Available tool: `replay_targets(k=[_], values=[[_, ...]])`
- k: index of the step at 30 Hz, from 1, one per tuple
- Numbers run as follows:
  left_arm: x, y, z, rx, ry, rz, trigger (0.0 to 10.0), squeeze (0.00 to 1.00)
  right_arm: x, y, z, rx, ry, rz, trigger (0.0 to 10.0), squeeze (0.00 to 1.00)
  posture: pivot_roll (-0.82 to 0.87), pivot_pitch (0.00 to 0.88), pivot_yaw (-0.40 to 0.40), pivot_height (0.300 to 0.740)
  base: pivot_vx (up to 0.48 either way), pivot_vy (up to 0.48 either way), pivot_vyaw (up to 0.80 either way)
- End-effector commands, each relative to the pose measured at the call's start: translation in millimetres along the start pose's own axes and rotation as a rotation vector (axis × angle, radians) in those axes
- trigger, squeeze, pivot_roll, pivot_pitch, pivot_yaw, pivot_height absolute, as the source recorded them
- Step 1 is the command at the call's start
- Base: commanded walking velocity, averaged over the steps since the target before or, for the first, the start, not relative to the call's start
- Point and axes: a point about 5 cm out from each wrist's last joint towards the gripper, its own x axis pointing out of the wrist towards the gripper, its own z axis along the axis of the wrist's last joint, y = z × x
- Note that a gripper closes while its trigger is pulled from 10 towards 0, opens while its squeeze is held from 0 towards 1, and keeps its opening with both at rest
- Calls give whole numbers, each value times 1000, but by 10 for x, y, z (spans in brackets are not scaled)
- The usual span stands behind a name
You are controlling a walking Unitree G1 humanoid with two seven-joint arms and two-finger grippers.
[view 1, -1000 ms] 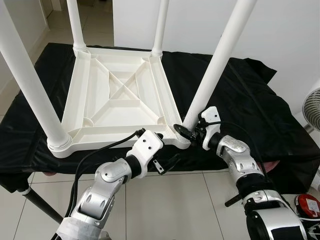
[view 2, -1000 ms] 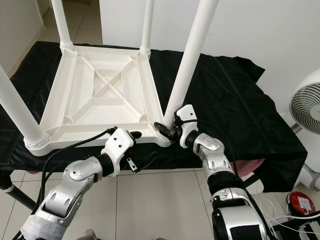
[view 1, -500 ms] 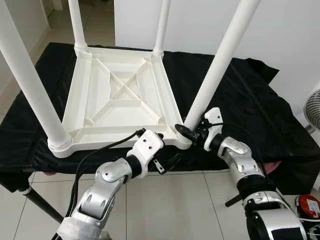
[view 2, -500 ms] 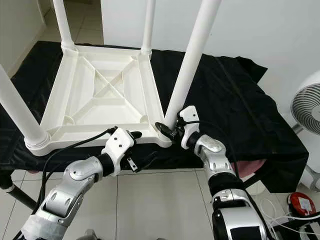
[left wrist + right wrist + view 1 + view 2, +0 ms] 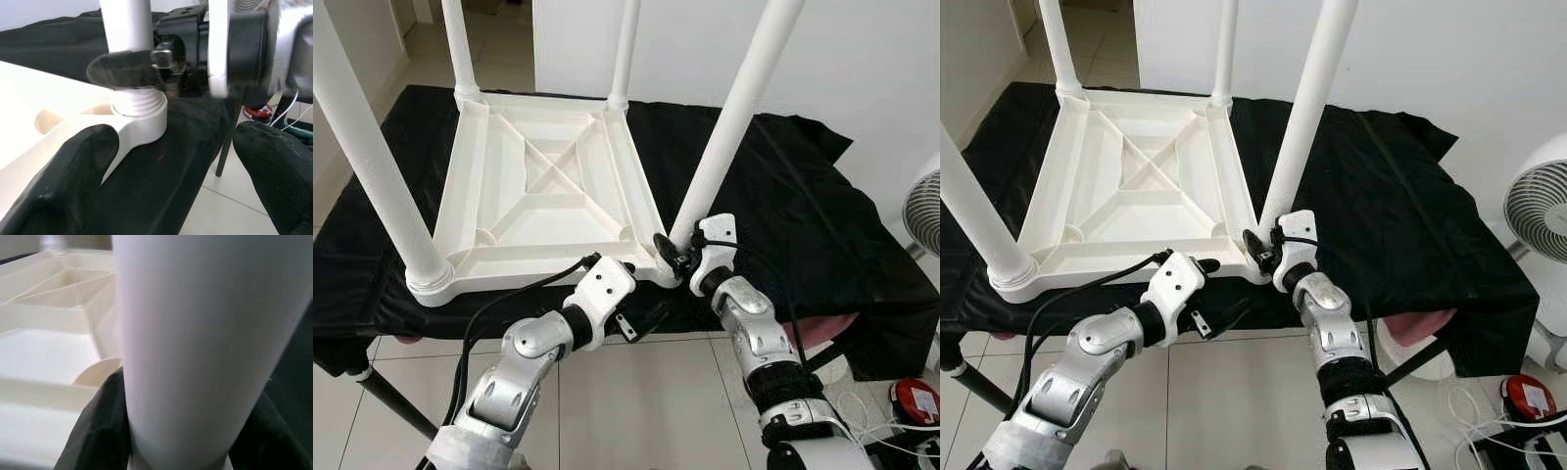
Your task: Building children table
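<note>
Item: white plastic children's table, lying upside down on a black cloth that is covering a low stand. The ribbed underside with its X-shaped bracing is facing up. Four white legs are standing upright from the corner sockets: two far legs, one near leg on the robot's left, and one near leg on the robot's right. No brand mark, label or lettering is readable on the table, the cloth or the arms.

Right gripper: reaching in at the base of the near right leg, just above the corner socket. In the right wrist view, black fingers are pressing against both sides of the white tube, clasping it. The left wrist view is showing one black finger crossing the leg directly above its threaded collar.

Left gripper: held just in front of the near edge of the tabletop, near the same corner, in front of the draped cloth. Its fingers are spread apart and touching nothing.

Surroundings: pale tiled floor; a white fan standing at the robot's right; a red object with white cables lying on the floor beside it; a black cable running along the left arm.
</note>
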Motion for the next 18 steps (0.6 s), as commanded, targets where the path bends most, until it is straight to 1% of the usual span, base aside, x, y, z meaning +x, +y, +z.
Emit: replay_targets(k=[1, 3, 4, 5, 6, 7, 12, 13, 14, 15, 18], values=[[10, -21, 9, 5, 0, 31, 10000, 0, -64, -112, -123, -55, 70, -123, 10000, 0, 41, 21, -121, 740, 0, 0, 0], [15, -30, 9, 5, 0, 29, 10000, 0, -107, -19, -127, -44, 65, -171, 10000, 0, 42, 19, -124, 740, 0, 0, 0], [15, -30, 9, 5, 0, 29, 10000, 0, -107, -19, -127, -44, 65, -171, 10000, 0, 42, 19, -124, 740, 0, 0, 0], [15, -34, 9, 4, -1, 28, 10000, 0, -123, 19, -126, -33, 64, -185, 10000, 0, 44, 18, -125, 740, 0, 0, 0], [15, -36, 7, 4, -1, 27, 10000, 0, -129, 104, -117, -20, 61, -151, 10000, 0, 44, 18, -124, 740, 0, 0, 0], [16, -38, 6, 3, -1, 25, 10000, 0, -126, 146, -94, -9, 54, -114, 10000, 0, 42, 16, -125, 740, 0, 0, 0], [17, -41, 3, 3, 0, 23, 10000, 0, -122, 90, -79, -10, 54, -134, 10000, 0, 43, 13, -127, 740, 0, 0, 0], [16, -40, 2, 3, 0, 24, 10000, 0, -123, 86, -69, -6, 49, -136, 10000, 635, 44, 10, -128, 740, 0, 0, 0], [16, -40, 2, 3, 0, 24, 10000, 0, -123, 86, -69, -6, 49, -136, 10000, 635, 44, 10, -128, 740, 0, 0, 0], [16, -37, 4, 5, 0, 25, 10000, 0, -127, 98, -57, 0, 47, -130, 10000, 1000, 45, 8, -131, 740, 0, 0, 0], [16, -33, 8, 6, -2, 27, 10000, 0, -135, 113, -33, 26, 34, -114, 10000, 1000, 46, 7, -131, 740, 0, 0, 0]])
